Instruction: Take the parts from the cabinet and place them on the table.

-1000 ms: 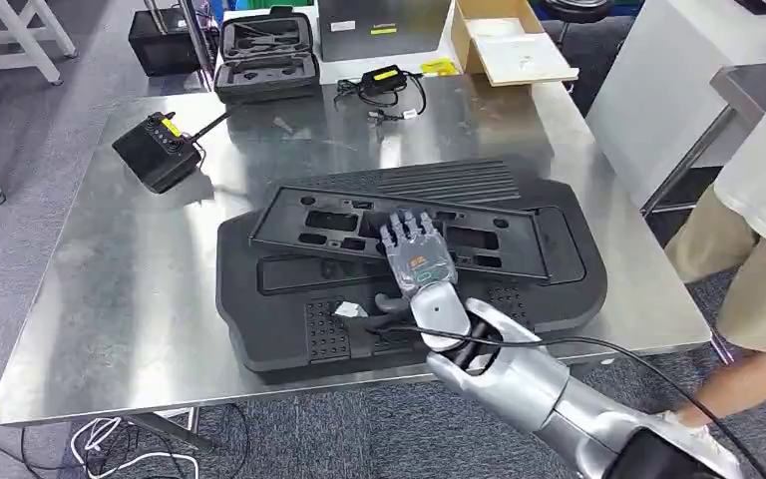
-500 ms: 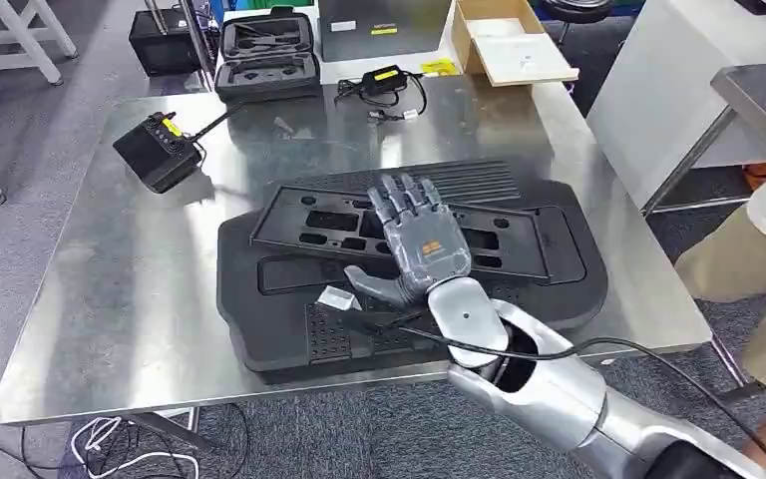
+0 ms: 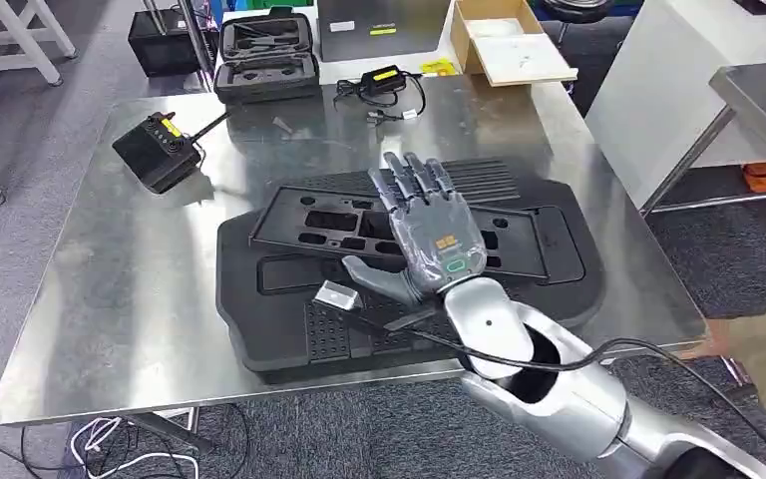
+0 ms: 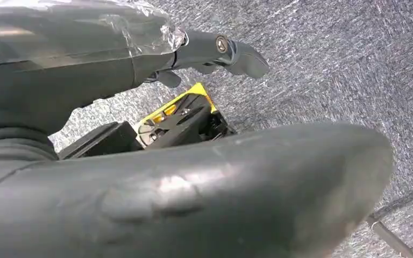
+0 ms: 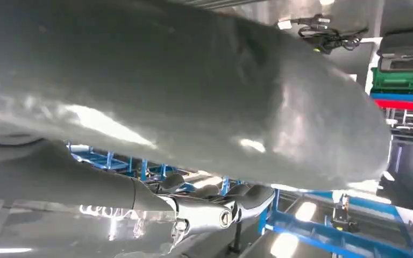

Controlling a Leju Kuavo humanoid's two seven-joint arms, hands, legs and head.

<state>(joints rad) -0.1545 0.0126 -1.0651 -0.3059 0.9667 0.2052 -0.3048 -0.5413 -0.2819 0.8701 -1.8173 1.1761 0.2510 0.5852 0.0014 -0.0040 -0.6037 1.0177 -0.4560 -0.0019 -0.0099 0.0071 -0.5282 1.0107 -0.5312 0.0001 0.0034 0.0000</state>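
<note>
Right hand (image 3: 429, 239) spread flat, holding nothing, above black frame part (image 3: 399, 232) stacked on large black panel (image 3: 259, 329); left hand (image 4: 215, 51) state unclear.

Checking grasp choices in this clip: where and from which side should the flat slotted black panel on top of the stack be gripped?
Probably by the long near edge of the slotted panel, coming from the robot's side. It lies flat on the larger black part, so only edges and cutouts offer purchase. The right robot hand hovers open above it.
</note>
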